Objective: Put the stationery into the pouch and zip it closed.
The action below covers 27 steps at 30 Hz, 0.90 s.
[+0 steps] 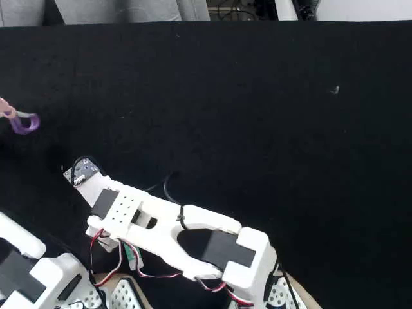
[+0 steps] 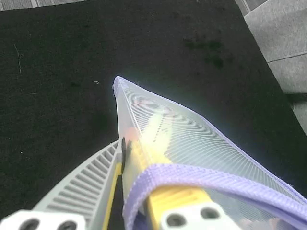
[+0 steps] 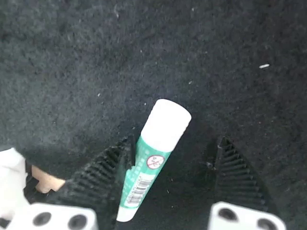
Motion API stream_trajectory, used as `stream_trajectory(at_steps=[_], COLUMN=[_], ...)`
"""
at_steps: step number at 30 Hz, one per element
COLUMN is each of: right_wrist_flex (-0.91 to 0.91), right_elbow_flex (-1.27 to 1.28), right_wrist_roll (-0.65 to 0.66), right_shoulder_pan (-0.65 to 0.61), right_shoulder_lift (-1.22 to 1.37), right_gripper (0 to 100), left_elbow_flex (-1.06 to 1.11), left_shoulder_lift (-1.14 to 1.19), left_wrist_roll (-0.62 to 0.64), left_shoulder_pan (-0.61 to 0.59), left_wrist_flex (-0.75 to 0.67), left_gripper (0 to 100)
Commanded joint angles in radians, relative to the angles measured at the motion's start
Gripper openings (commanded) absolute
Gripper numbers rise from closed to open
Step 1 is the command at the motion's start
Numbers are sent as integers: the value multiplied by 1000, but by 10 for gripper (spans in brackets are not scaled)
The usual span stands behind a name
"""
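Observation:
In the left wrist view my left gripper (image 2: 130, 154) is shut on the rim of a translucent pouch (image 2: 192, 139) with purple trim (image 2: 206, 178). The pouch hangs out over the black table, and yellow and pink shapes show through its wall. In the right wrist view my right gripper (image 3: 173, 143) stands open around a glue stick (image 3: 153, 148) with a white cap and green label. The stick rests against one finger (image 3: 103, 172), and the other finger (image 3: 230, 167) stands clear of it. From above, the long white right arm ends near the table's left part at its gripper (image 1: 78, 170).
A small purple loop (image 1: 24, 122) with a pink bit pokes in at the left edge of the high view. The other arm's white base (image 1: 26, 267) sits at the bottom left. A black cloth (image 1: 257, 116) covers the table, and grey floor lies beyond its edge (image 2: 283, 43).

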Motion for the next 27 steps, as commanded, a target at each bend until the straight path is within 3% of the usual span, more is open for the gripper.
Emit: stream_trajectory(at_steps=[1, 8, 17, 21, 27], right_wrist_flex=[11, 11, 55, 101, 97], right_elbow_flex=[-76, -99, -128, -159, -168], right_wrist_roll=[-8, -3, 52, 52, 54], right_shoulder_pan=[5, 87, 176, 302, 589], right_shoulder_lift=[7, 28, -10, -133, -383], right_gripper=[167, 34, 11, 11, 11], left_elbow_flex=[-31, -31, -38, -62, -153], left_shoulder_lift=[-18, -20, -20, -20, -18], left_wrist_roll=[-11, -9, -11, -11, -11], left_shoulder_pan=[-2, 21, 177, 282, 487], left_wrist_flex=[-21, -15, 44, 104, 222], left_gripper=[29, 29, 29, 29, 29])
